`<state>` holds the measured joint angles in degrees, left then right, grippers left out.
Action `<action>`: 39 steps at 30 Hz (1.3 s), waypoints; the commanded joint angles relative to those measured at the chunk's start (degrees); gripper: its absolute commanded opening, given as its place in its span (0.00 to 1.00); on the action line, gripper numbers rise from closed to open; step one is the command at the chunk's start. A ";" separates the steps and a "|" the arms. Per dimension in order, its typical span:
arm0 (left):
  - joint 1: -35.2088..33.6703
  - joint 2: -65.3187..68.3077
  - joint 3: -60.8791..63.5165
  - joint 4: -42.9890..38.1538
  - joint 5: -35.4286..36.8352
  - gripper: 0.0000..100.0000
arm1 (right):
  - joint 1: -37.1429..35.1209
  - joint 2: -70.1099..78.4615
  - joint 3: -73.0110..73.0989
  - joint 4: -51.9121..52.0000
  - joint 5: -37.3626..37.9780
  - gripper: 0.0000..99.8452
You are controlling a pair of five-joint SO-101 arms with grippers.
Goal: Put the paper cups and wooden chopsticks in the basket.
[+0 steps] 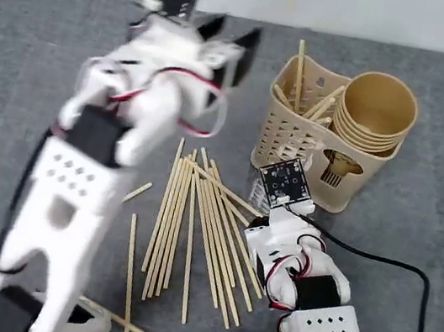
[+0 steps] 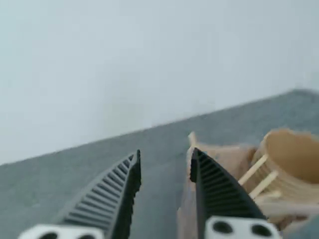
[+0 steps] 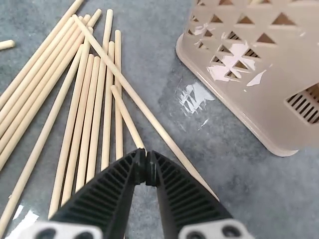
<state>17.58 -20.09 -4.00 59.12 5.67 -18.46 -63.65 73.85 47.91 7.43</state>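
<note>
Chopsticks (image 1: pixel 194 230), pale wooden: at least fifteen loose on grey mat (image 1: pixel 435 219), about five in beige perforated plastic basket (image 1: pixel 290 139) beside one nested stack of tan paper cups (image 1: pixel 377 107), roughly five rims. My left gripper (image 2: pixel 164 154) hung parted, empty, near mat's far edge; my right gripper (image 3: pixel 145 160) was closed, empty, over sticks, bare mat toward basket.
</note>
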 commanded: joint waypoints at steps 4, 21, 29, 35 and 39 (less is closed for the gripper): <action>-7.30 -10.55 3.56 14.51 -6.77 0.06 | -0.40 -0.75 -2.29 0.31 -0.09 0.01; -25.05 -41.05 45.23 12.84 -14.86 0.03 | -9.71 14.46 -27.08 25.71 3.96 0.01; -33.67 -48.70 67.30 0.44 -20.75 0.03 | -9.71 39.43 -38.51 25.89 9.93 0.14; -34.55 -52.31 78.11 -4.84 -22.68 0.03 | -9.63 53.58 -47.74 25.89 15.03 0.21; -34.73 -54.68 84.00 -8.70 -24.00 0.03 | -9.45 61.76 -53.63 25.89 17.32 0.22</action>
<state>-16.62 -72.40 78.20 53.76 -17.45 -27.96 -5.54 26.29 73.49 22.81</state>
